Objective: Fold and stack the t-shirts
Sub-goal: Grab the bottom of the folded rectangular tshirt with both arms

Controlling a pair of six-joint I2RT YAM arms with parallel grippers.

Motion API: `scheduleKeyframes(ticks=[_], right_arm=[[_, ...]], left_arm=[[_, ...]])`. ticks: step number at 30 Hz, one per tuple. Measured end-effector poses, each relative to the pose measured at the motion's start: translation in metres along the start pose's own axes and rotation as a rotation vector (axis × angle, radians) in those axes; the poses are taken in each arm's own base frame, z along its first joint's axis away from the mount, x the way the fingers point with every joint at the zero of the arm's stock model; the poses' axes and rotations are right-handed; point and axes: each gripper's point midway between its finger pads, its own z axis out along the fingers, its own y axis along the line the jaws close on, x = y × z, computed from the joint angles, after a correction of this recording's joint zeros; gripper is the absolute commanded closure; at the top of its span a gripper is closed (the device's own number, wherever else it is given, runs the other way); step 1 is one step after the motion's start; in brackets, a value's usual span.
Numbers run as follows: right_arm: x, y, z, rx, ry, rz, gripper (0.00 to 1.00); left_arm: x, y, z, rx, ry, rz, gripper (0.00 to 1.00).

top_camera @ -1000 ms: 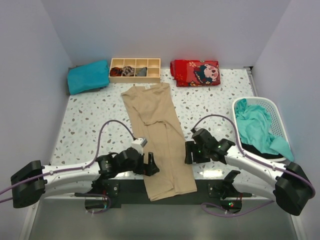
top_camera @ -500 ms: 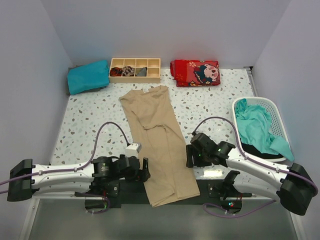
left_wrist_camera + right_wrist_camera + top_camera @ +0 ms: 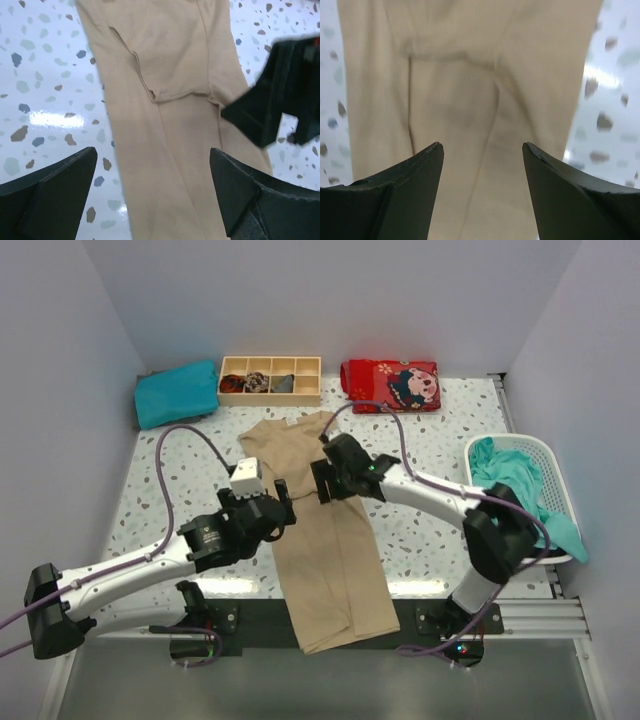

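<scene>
Tan cloth t-shirt (image 3: 330, 550) is only folded lengthwise so far. A folded teal cloth t-shirt (image 3: 177, 392) sits in the worktop's (image 3: 420, 540) far-left corner. Both jaws are wide open and empty.

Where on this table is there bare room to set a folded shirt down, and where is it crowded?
Bare table left, between the folded teal shirt and the left arm. Another patch right, between tan shirt, right arm and basket. Crowded along the back: that shirt, tray, red cloth.

Plain tan-beige t-shirt (image 3: 322, 530); teal folded t-shirt (image 3: 177, 393); teal crumpled t-shirt (image 3: 508, 495) in white basket (image 3: 553, 465); red cartoon-printed cloth (image 3: 392, 385); pale wooden tray (image 3: 270, 392); white tabletop (image 3: 460, 410) speckled grey-brown.
</scene>
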Motion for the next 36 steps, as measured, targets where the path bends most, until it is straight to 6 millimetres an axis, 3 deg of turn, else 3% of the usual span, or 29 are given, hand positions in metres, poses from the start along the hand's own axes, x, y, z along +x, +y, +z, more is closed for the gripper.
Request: scheduleKeyframes(ticks=[6, 10, 14, 17, 23, 31, 36], right_arm=[[-0.126, 0.012, 0.079, -0.042, -0.113, -0.023, 0.31], [-0.174, 0.018, 0.131, -0.088, -0.145, -0.042, 0.30], [-0.184, 0.030, 0.177, -0.146, -0.117, -0.061, 0.30], [-0.186, 0.032, 0.199, -0.166, -0.114, -0.059, 0.30], [-0.192, 0.013, 0.202, -0.144, -0.119, 0.002, 0.30], [-0.200, -0.053, 0.199, 0.001, -0.157, 0.110, 0.30], [-0.198, -0.076, 0.193, 0.040, -0.170, 0.132, 0.30]], left_arm=[[-0.021, 0.010, 0.010, -0.053, -0.069, 0.024, 0.00], [-0.034, 0.014, 0.003, -0.033, -0.114, -0.013, 0.00], [-0.040, 0.015, 0.001, -0.024, -0.135, -0.031, 0.00], [-0.037, 0.015, 0.003, -0.025, -0.132, -0.023, 0.00], [-0.028, 0.011, 0.012, -0.034, -0.107, 0.030, 0.00], [-0.026, 0.011, 0.020, -0.046, -0.100, 0.067, 0.00], [-0.028, 0.011, 0.024, -0.047, -0.099, 0.077, 0.00]])
